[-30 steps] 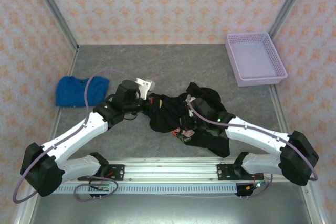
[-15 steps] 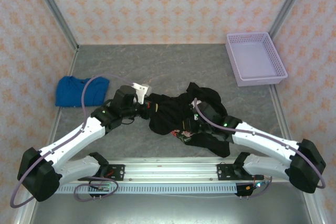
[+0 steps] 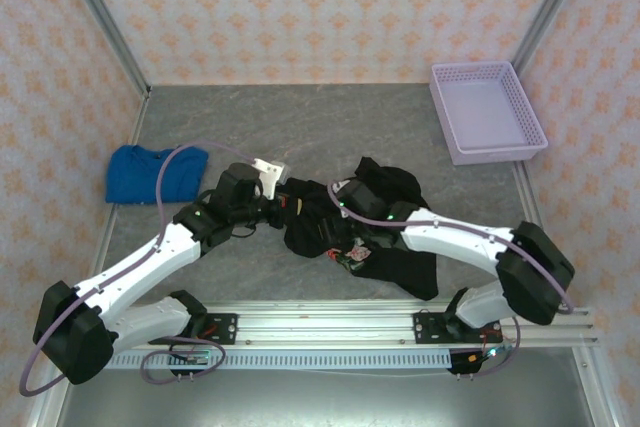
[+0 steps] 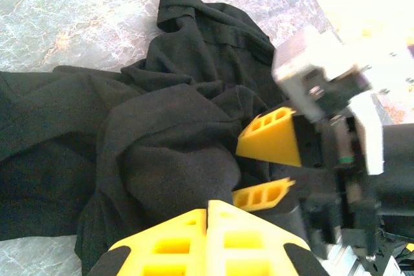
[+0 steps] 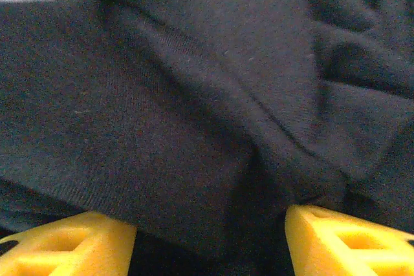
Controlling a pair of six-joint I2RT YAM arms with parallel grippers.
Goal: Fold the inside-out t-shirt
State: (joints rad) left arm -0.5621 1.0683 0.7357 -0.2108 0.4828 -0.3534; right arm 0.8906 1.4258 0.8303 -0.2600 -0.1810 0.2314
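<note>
The inside-out t-shirt [image 3: 385, 247] is a crumpled black heap in the middle of the table, and it shows up close as dark folds [image 4: 162, 147] [image 5: 194, 95]. My left gripper [image 3: 286, 203] is at the heap's left edge; its yellow fingers [image 4: 208, 214] are pressed together with a bulge of black cloth at their tips. My right gripper [image 3: 332, 213] reaches in from the right, low over the heap, a short way from the left one. It stands open [image 4: 260, 167], its two yellow fingers apart on either side of a thick fold [image 5: 207, 244].
A bright blue folded garment [image 3: 155, 172] lies at the left edge of the table. A lavender basket [image 3: 487, 112] stands at the back right. Patterned walls close in three sides, and a metal rail [image 3: 330, 332] runs along the near edge.
My right gripper has opened and its arm has swung left and further over the heap. The left gripper stayed shut at the shirt's left edge, shifting only slightly toward me early on.
</note>
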